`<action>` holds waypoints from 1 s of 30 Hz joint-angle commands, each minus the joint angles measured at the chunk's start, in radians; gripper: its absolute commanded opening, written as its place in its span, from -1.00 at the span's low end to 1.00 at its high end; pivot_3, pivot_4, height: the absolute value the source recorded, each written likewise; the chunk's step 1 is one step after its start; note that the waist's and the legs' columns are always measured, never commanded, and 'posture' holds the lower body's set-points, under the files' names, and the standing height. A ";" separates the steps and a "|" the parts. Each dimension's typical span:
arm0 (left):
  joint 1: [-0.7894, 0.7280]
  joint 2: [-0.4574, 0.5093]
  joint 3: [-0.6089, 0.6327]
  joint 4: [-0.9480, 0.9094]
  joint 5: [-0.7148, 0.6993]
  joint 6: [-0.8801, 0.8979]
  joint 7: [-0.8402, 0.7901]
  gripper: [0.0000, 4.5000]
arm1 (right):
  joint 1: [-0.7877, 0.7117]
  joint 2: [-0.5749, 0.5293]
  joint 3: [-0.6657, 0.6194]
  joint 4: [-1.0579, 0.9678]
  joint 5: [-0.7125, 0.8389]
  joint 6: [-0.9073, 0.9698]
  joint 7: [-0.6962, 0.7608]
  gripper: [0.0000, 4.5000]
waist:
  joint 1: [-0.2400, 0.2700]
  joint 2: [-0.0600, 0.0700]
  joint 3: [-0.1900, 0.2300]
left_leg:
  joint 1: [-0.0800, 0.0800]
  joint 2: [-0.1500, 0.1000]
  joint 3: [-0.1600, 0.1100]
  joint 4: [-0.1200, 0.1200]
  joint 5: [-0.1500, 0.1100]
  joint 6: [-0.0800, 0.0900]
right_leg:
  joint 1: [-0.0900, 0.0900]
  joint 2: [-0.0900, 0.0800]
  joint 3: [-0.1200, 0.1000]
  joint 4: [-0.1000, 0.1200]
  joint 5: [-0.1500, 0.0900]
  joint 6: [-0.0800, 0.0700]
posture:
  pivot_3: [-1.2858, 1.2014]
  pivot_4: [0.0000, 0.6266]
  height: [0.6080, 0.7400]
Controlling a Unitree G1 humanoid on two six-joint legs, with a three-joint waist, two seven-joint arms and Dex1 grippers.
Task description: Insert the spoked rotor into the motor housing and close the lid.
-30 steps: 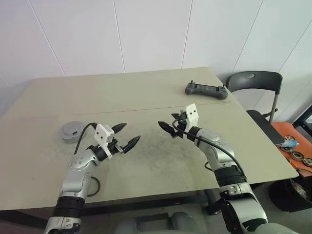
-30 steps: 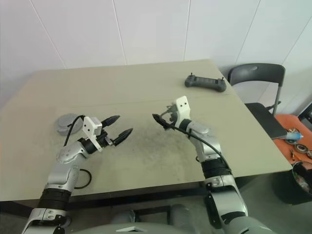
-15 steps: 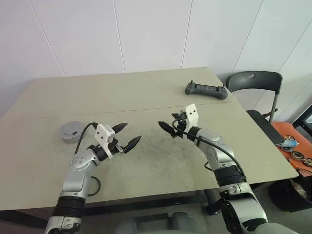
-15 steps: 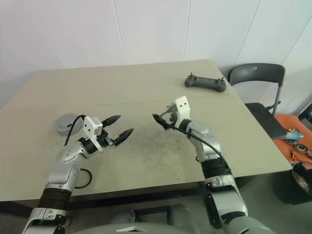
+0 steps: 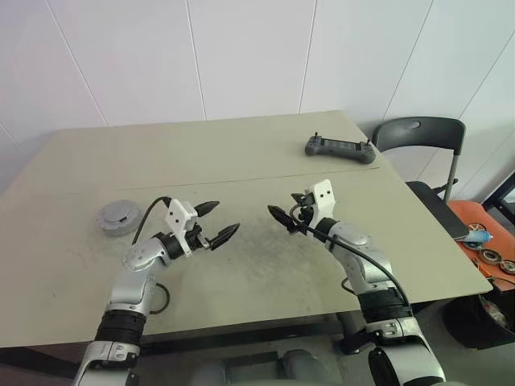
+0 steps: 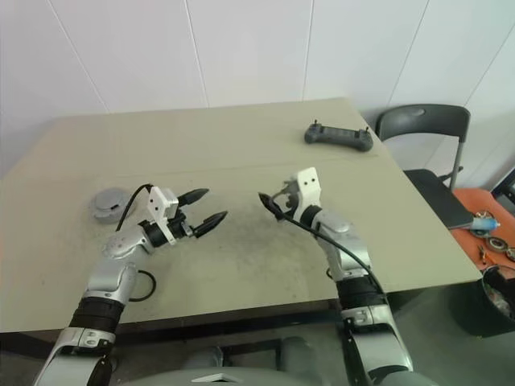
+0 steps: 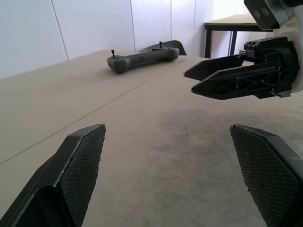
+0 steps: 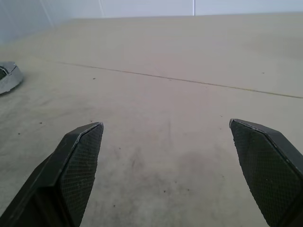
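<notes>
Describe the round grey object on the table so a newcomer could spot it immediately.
On the beige table, look near its left edge, beyond the left gripper. The grey disc lies flat there, alone. It is round and low, unlike the elongated dark controller at the far right.

Counted: one table (image 5: 241, 153); one grey round disc (image 5: 118, 216) on it; one dark handheld controller (image 5: 340, 149) near the far edge; two grippers, left (image 5: 214, 222) and right (image 5: 283, 214), each with two black fingers spread apart; one black chair (image 5: 421, 137) beside the table.
</notes>
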 commanded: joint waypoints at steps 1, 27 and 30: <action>-0.043 -0.002 -0.003 0.021 -0.002 -0.023 -0.024 1.00 | 0.004 -0.007 -0.021 -0.077 0.015 0.008 -0.017 0.98 | 0.000 0.000 0.000 | 0.000 0.000 0.000 0.000 0.000 0.000 | 0.000 0.000 0.000 0.000 0.000 0.000 | 0.03 -1.00 1.00; -0.039 -0.013 0.002 0.012 0.002 -0.053 0.006 1.00 | -0.069 -0.016 -0.017 -0.001 0.015 -0.009 0.007 0.98 | 0.001 0.000 0.000 | 0.000 0.000 0.000 0.000 0.000 0.000 | 0.000 0.000 0.000 0.000 0.000 0.000 | 0.03 -1.00 1.00; -0.026 -0.009 0.000 -0.007 0.003 -0.049 0.015 1.00 | -0.069 -0.008 -0.010 0.005 0.014 -0.013 0.010 0.98 | 0.001 0.000 0.000 | 0.000 0.000 0.000 0.000 0.000 0.000 | 0.000 0.000 0.000 0.000 0.000 0.000 | 0.03 -1.00 1.00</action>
